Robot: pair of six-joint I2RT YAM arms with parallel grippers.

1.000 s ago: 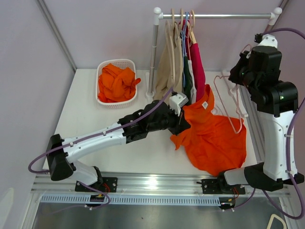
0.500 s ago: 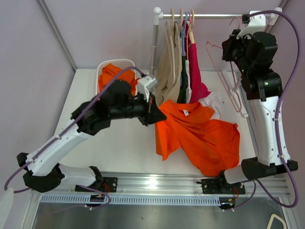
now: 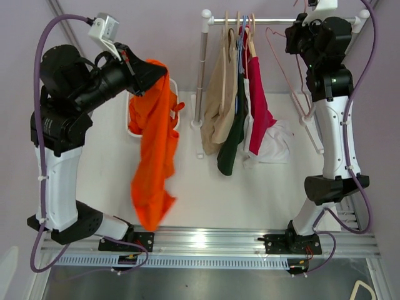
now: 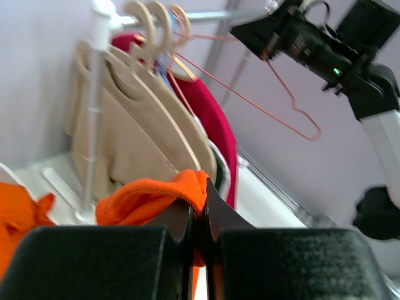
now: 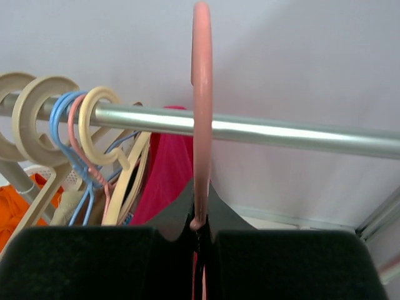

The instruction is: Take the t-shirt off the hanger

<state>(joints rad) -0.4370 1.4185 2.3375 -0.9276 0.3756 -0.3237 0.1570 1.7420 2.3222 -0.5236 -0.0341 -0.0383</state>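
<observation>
My left gripper (image 4: 200,220), clamped on a fold of the orange t-shirt (image 3: 153,150), holds it hanging long and vertical in front of the basket (image 3: 130,128), well apart from the hanger (image 5: 201,94) pinched in my right gripper (image 5: 200,236).

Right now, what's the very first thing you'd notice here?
A bright orange t-shirt dangles long from the left arm's fingers, held high on the left. On the right, the other arm's fingers pinch an empty pink hanger up beside the rail of hanging clothes.
</observation>
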